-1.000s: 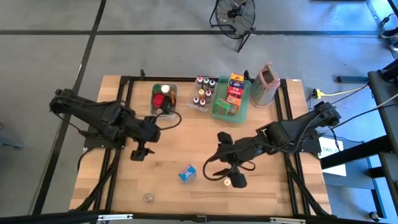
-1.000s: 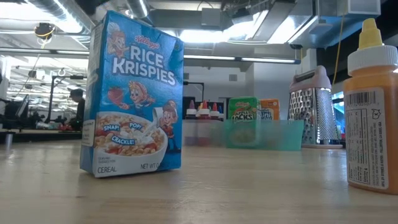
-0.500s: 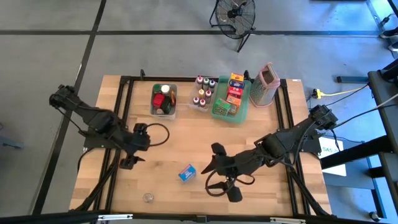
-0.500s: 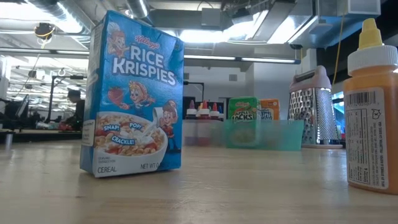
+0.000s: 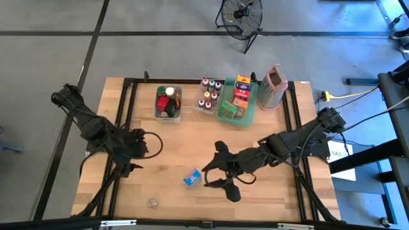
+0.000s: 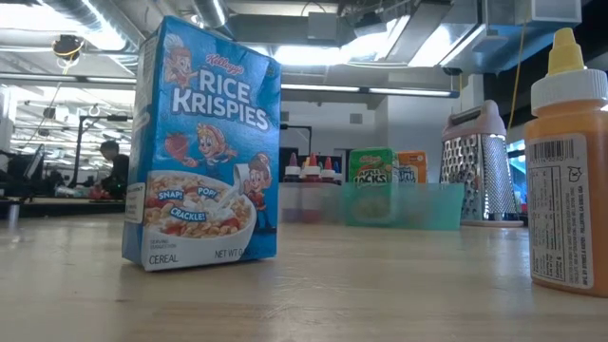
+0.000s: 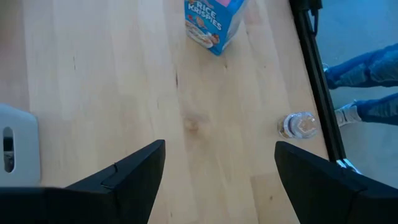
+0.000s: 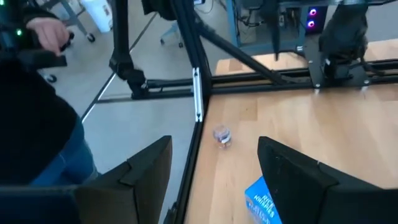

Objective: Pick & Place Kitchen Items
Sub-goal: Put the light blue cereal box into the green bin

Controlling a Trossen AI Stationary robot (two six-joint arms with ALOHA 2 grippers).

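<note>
Hovering over the left side of the counter (image 5: 166, 137), the left gripper (image 5: 126, 170) has its jaws apart with nothing between them; in its wrist view only bare wood lies between the two dark fingers (image 7: 134, 174). Ahead of those jaws stands the blue Rice Krispies box (image 7: 211, 22), and off to one side of them, near the counter's edge, sits a small clear jar (image 7: 297, 125), well apart from the box. Right gripper (image 5: 215, 183) hangs just beside the same cereal box, on its right as seen from above; jaws apart, empty, not touching the box. In the right wrist view the box's corner shows between and just below the jaws, the jar farther ahead of them. Low view: box upright on the wood, and an orange bottle (image 6: 568, 166) with a white cap standing at the right. Behind both jaws, along the counter's far side: a clear bin of jars (image 5: 168, 102), a clear bin of small capped bottles (image 5: 209, 94), a green tray (image 5: 225, 115) holding small food boxes (image 5: 239, 92), then the pinkish box grater (image 5: 273, 85). A person in dark clothing (image 8: 37, 118) stands beyond the counter's edge.
</note>
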